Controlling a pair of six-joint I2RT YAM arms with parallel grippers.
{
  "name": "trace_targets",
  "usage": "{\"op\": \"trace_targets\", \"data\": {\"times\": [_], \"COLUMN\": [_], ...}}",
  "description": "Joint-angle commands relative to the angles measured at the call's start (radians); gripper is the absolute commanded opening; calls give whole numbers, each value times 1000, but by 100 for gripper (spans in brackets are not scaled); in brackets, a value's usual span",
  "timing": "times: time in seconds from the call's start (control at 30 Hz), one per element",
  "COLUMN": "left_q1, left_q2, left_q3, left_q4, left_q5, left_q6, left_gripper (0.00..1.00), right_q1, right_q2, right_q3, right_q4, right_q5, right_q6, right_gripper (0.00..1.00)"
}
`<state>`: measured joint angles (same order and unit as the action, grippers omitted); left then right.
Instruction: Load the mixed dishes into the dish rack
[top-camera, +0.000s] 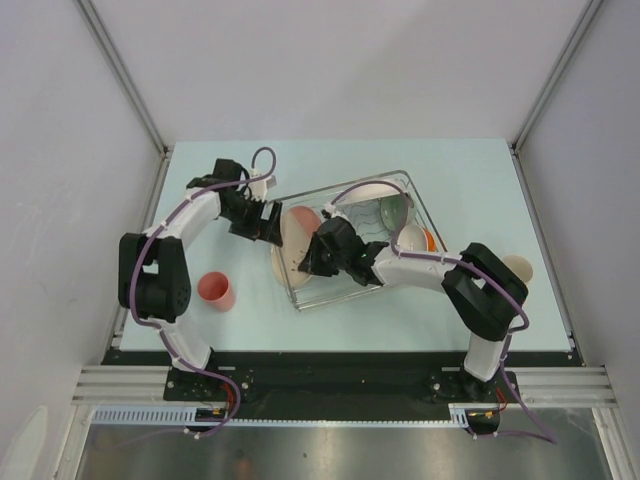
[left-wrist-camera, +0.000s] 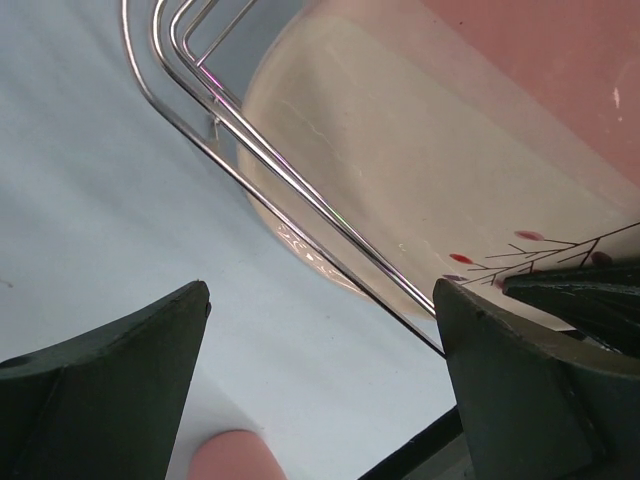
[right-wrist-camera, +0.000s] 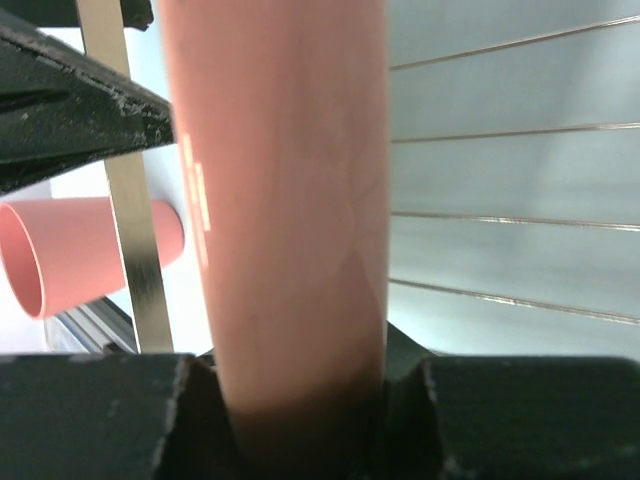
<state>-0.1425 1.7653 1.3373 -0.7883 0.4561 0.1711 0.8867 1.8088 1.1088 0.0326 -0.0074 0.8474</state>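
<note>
The silver wire dish rack (top-camera: 400, 185) sits mid-table. At its left end a pinkish-white plate (top-camera: 299, 232) stands on edge, and my right gripper (top-camera: 312, 262) is shut on its rim (right-wrist-camera: 290, 200). My left gripper (top-camera: 268, 222) hangs open just outside the rack's left end, with only table between its fingers (left-wrist-camera: 110, 380). The left wrist view shows the plate (left-wrist-camera: 400, 170) behind the rack wires (left-wrist-camera: 270, 160). A pale green bowl (top-camera: 387, 212) and an orange bowl (top-camera: 424, 240) rest in the rack. The coral-pink cup (top-camera: 216, 291) stands upright on the table.
A cream-coloured item (top-camera: 518, 268) sits on the table behind my right arm's elbow. The cup (right-wrist-camera: 70, 250) shows at the left of the right wrist view, and again at the bottom of the left wrist view as the cup's side (left-wrist-camera: 230, 458). White walls enclose the table.
</note>
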Motion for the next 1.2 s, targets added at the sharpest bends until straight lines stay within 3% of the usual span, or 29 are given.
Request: {"op": "trace_targets", "data": {"times": [0.0, 0.63, 1.0, 1.17], "left_q1": [6, 27, 67, 69], "left_q2": [19, 26, 36, 51], "left_q3": [-30, -124, -133, -113], "left_q4": [50, 77, 70, 70], "left_q5": [-76, -151, -177, -198], "left_q6": [15, 91, 128, 136], "left_gripper": [100, 100, 100, 100], "right_q1": [-64, -247, -281, -276], "right_q2": [-106, -282, -315, -388], "right_q3": [-26, -37, -37, -37], "right_q4": [-111, -171, -215, -238], "right_q5": [141, 127, 179, 121], "right_q6": [-195, -309, -392, -418], "right_gripper": [0, 0, 0, 0]}}
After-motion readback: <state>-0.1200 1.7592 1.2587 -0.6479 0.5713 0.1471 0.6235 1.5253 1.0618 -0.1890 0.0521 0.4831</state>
